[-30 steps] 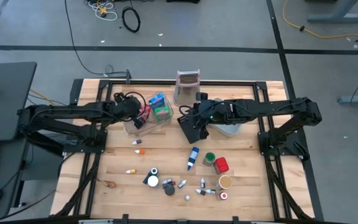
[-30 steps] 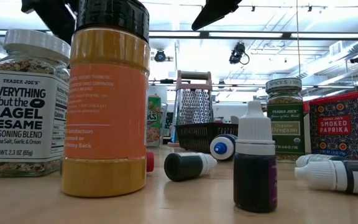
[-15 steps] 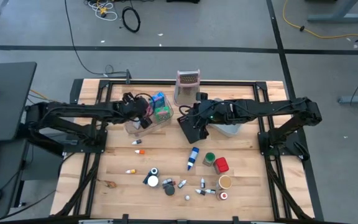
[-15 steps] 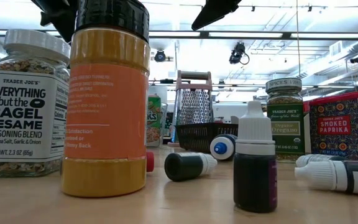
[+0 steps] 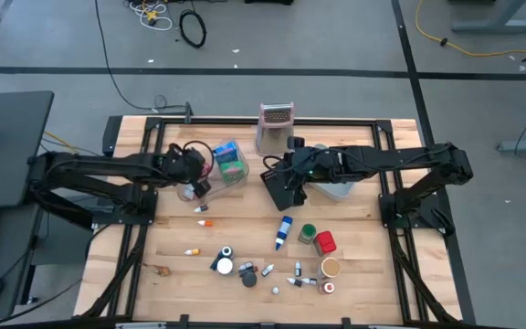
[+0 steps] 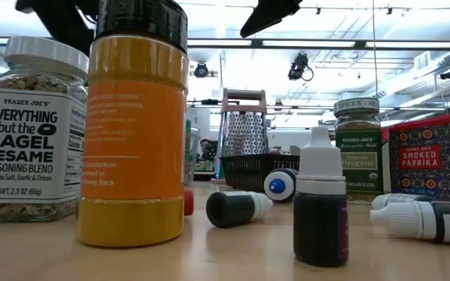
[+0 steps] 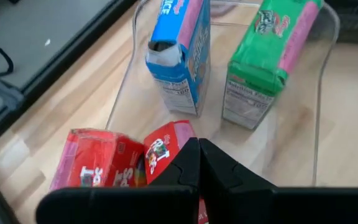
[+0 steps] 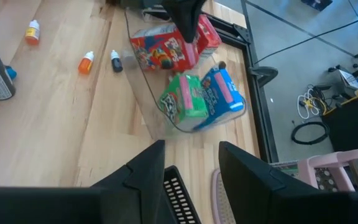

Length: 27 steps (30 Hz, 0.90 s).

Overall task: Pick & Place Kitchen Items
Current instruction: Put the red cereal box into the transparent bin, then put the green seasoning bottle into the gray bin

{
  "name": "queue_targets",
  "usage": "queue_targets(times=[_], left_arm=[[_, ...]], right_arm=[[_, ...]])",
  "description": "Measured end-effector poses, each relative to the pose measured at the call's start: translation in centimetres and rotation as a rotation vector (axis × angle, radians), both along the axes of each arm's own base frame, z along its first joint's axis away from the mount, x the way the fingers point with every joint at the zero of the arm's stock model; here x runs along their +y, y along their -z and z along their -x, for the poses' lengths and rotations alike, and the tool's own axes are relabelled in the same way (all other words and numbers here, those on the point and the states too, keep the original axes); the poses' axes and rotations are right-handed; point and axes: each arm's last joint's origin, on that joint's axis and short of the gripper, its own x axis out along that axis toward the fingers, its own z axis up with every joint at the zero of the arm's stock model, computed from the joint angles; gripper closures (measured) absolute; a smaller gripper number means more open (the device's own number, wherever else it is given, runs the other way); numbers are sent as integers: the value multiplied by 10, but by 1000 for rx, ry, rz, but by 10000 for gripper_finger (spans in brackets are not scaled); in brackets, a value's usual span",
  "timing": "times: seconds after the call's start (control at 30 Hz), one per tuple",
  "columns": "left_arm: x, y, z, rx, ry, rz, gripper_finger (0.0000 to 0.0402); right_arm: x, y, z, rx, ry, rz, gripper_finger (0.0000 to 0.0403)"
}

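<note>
Left gripper (image 7: 197,163) shut, empty above red packets (image 7: 126,165) in clear tray (image 7: 325,37), placing finished | right gripper (image 8: 191,163) gaping, waiting near basket (image 8: 179,199).

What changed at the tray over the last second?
The left gripper, shut, has pulled back toward its own side after reaching in over the clear tray. The red packets, blue packet and green packet remain inside. The right gripper, open, hasn't moved.
</note>
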Motion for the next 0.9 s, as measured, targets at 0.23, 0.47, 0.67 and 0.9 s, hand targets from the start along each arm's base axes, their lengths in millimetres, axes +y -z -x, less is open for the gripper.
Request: queue_targets(times=[0.23,0.47,0.67,0.9], left_arm=[[-17,-3,6,-27,27,2,398],[-29,-4,12,-34,30,22,398],[-37,-2,19,-24,-20,32,399],[-45,-8,13,-113,52,-18,394]], right_arm=[[0,0,0,0,0,0,243],[0,0,0,-1,0,0,243],[0,0,0,-2,0,0,243],[0,0,0,-5,0,0,243]])
